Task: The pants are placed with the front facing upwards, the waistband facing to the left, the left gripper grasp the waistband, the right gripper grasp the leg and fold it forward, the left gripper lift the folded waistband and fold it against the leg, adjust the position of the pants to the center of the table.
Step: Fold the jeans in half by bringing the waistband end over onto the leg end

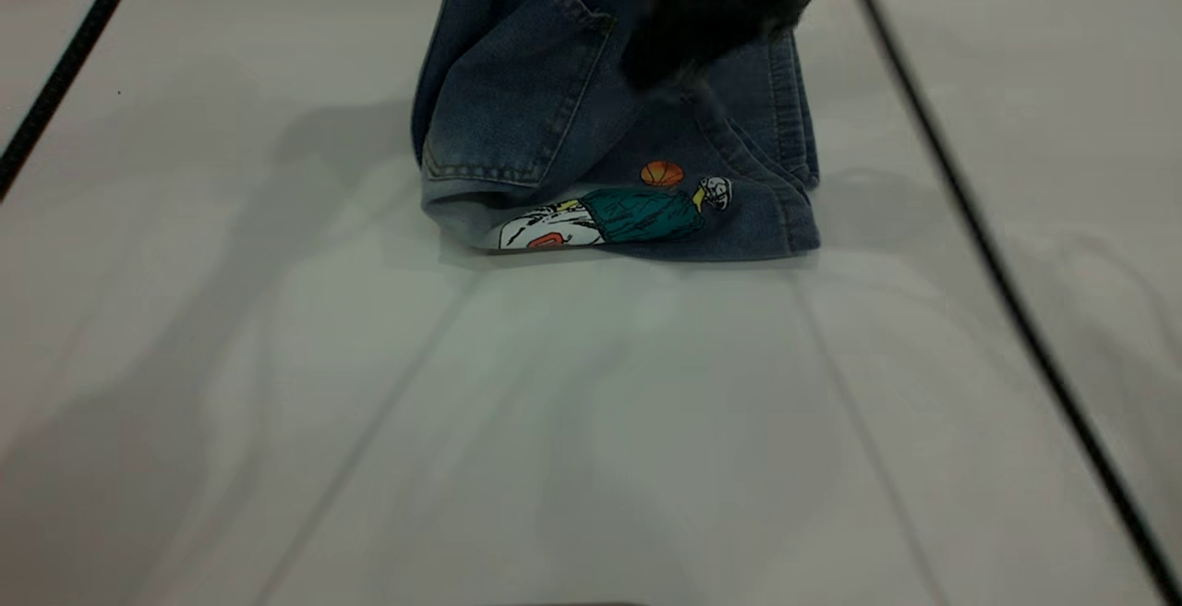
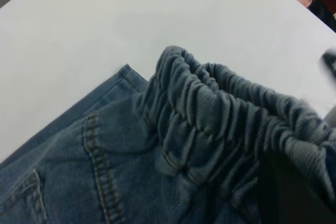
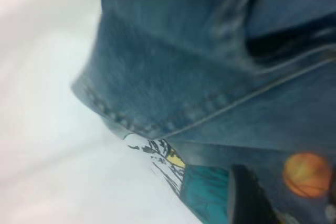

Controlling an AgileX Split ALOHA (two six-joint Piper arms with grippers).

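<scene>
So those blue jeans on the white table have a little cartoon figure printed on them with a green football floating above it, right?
Nearly. The ball above the cartoon figure is an orange basketball, not a green football; the green is the figure's shirt. The exterior view shows this, and the right wrist view also catches the orange ball. The jeans are blue denim and the table is white, as you said.

No readable words or brand names show anywhere. The pants [image 1: 609, 126] carry a printed cartoon figure [image 1: 614, 216] with an orange basketball [image 1: 662, 173] above it; a red mark on its white part may be a numeral, but cannot be read.
</scene>
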